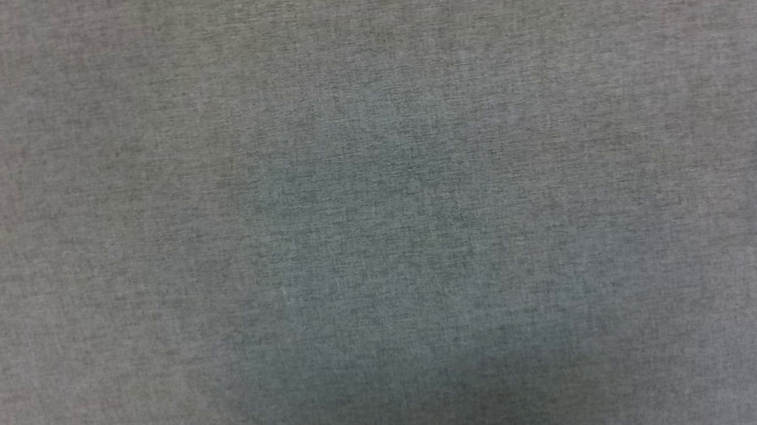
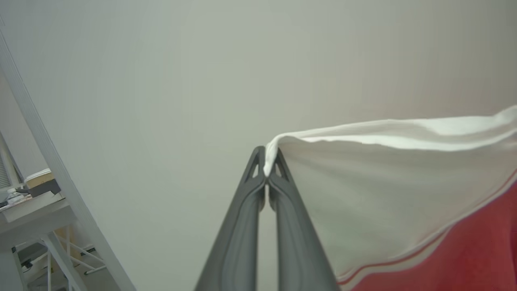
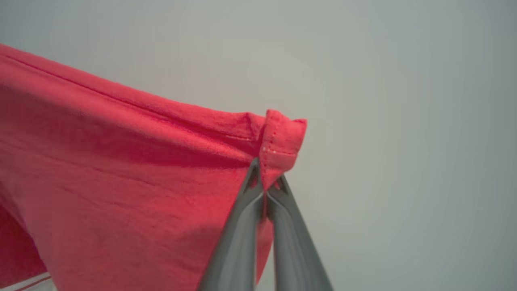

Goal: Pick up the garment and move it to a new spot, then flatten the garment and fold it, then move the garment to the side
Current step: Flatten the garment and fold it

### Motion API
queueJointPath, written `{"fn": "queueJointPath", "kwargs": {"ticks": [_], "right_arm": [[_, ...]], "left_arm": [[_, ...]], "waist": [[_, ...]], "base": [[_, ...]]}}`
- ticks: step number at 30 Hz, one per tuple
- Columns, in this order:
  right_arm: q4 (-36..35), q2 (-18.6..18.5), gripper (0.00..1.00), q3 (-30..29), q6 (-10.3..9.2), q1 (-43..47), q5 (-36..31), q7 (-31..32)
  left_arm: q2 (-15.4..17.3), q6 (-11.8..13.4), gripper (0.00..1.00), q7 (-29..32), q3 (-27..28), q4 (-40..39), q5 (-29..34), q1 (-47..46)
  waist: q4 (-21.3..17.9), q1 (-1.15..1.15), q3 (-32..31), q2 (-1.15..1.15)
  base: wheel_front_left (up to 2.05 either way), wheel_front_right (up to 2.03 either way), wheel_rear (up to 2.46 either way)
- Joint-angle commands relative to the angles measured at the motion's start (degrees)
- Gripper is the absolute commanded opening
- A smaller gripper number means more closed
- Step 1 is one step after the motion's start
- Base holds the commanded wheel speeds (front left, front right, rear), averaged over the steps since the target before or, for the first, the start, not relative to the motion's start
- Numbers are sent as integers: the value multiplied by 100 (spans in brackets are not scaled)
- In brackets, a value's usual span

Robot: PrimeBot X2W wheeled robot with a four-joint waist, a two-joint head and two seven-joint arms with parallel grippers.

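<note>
In the left wrist view my left gripper [image 2: 266,169] is shut on the edge of a white sleeve of the garment [image 2: 387,182], whose striped trim and red body hang to the lower right. In the right wrist view my right gripper [image 3: 264,180] is shut on a hemmed red corner of the garment [image 3: 121,161]. The red cloth stretches away to the left from that corner, held up in the air before a pale wall. The printed front is hidden.
The head view looks down on a grey cloth-covered surface [image 1: 378,212] with a soft shadow at its lower middle. In the left wrist view a pale table [image 2: 32,212] with clutter on it stands at the lower left beside a slanted white post [image 2: 52,161].
</note>
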Motion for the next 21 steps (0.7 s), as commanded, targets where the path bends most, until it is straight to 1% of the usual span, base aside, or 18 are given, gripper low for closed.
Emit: {"fn": "queueJointPath", "kwargs": {"ticks": [1, 4, 7, 12, 17, 21], "right_arm": [[104, 15, 0, 14, -13, 170, 36, -142], [217, 65, 0, 254, -13, 466, 96, -399], [301, 122, 0, 416, -13, 822, 256, -591], [306, 145, 0, 902, -13, 1734, 592, -807], [222, 19, 0, 1205, -13, 2816, 1063, -906], [160, -115, 0, 1365, -13, 3668, 1498, -859]], "left_arm": [[-62, 2, 0, -95, -48, 61, -112, 213], [-296, -8, 0, -239, -220, 105, -268, 764], [-461, -12, 0, -318, -322, 103, -437, 1343], [-706, -5, 0, -394, -393, -80, -670, 2548], [-859, 90, 0, -408, -418, -538, -805, 3941], [-843, 207, 0, -410, -446, -844, -920, 5048]], "waist": [[55, -1, -12, 0], [118, -1, -98, 0], [157, -1, -255, 0], [216, -1, -729, 0], [285, -1, -1348, 0], [356, -1, -1848, 0]], "base": [[0, 0, 0], [0, 0, 0], [0, 0, 0], [0, 0, 0], [0, 0, 0], [0, 0, 0]]}}
